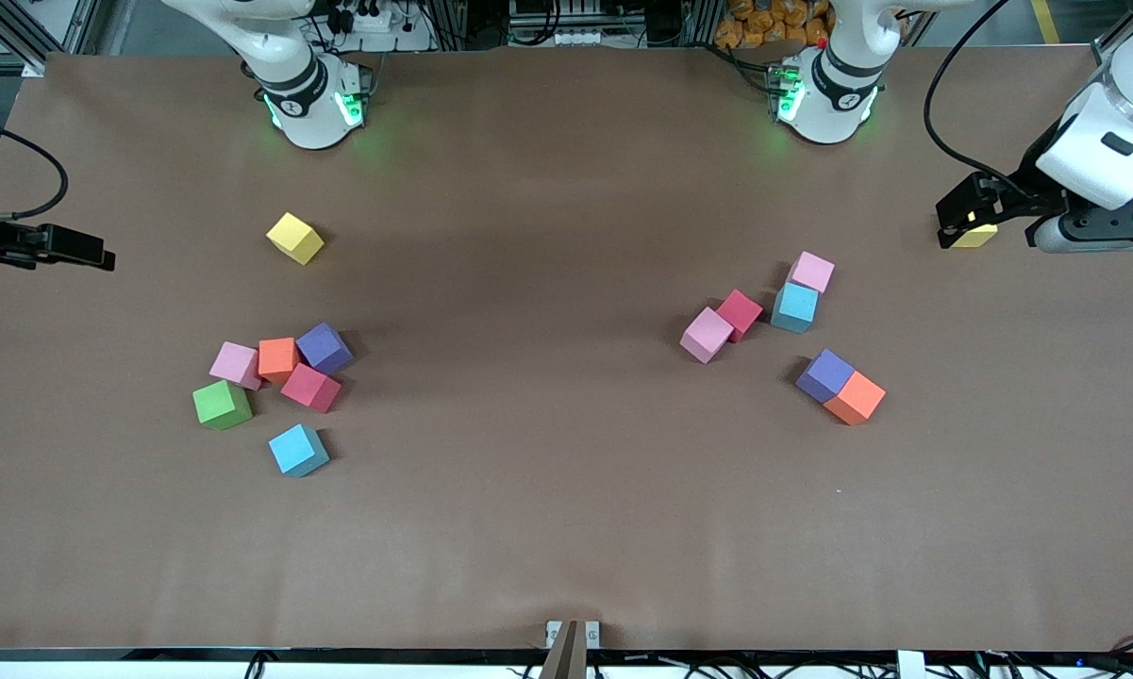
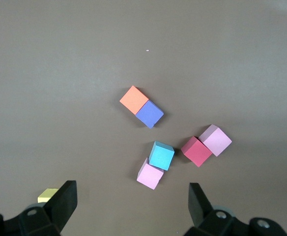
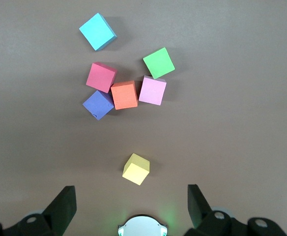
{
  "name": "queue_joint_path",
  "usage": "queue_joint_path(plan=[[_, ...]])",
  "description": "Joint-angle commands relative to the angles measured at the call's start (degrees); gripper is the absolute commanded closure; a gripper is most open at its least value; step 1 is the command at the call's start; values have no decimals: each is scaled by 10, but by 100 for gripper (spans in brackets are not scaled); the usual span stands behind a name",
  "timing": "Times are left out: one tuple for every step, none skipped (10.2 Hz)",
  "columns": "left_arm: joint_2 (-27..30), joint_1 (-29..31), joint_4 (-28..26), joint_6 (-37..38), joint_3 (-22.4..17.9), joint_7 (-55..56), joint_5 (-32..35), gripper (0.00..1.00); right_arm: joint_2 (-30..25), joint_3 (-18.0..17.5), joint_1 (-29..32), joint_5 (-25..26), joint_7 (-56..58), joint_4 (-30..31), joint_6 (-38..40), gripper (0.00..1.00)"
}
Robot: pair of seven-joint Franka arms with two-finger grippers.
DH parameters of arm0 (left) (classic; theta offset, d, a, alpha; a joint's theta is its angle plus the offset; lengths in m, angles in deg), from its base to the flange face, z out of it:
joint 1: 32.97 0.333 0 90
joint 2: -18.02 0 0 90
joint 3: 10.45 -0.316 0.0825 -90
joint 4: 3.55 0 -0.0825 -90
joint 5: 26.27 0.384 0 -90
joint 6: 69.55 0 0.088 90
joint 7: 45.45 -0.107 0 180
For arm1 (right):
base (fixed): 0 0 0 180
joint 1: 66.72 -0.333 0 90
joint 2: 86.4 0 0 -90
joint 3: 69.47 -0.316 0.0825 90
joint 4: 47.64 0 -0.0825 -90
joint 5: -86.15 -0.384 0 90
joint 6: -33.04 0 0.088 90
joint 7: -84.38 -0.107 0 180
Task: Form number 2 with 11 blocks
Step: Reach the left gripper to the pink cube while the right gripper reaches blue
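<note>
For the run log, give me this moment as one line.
stage: not started | blocks: two loose clusters, none placed | left gripper: open, empty, at its table end | right gripper: open, empty, at its table end

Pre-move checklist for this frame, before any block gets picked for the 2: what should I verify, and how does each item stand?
1. Left gripper open, empty: ok.
2. Right gripper open, empty: ok.
3. Mid-table building space between the clusters: ok.
4. Digit started: not ok; no rows laid.
5. Light blue block stands apart, easy pick: ok.
6. Purple block and orange block touch, crowded grasp: not ok.
</note>
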State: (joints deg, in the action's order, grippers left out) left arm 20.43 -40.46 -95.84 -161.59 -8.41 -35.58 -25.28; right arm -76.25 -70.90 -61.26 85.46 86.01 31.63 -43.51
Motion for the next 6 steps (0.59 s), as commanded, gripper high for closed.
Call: queue_joint_path(plan=[[-7,-4,16,14,-6,-13,-11,0,-2,2,-6,5,-9,-2,4,0],[-7,-4,16,14,-7,-14,-9,0,-1,2,-6,5,-9,-2,4,0],[-15,-4,15,14,-7,-12,-6,0,-1,2,-6,5,-9,-1,4,0],[-21,-5,11,8,-7,-15,-9,0,-1,2,-6,4,-9,1,4,0],[-42,-9,11,-7,0,-15,-9,0,0,2,-8,3,-10,3,5,0],[-67,-29,5,-31,8,-16,-6,0,2,2,-15,2,-10,4,6,0]])
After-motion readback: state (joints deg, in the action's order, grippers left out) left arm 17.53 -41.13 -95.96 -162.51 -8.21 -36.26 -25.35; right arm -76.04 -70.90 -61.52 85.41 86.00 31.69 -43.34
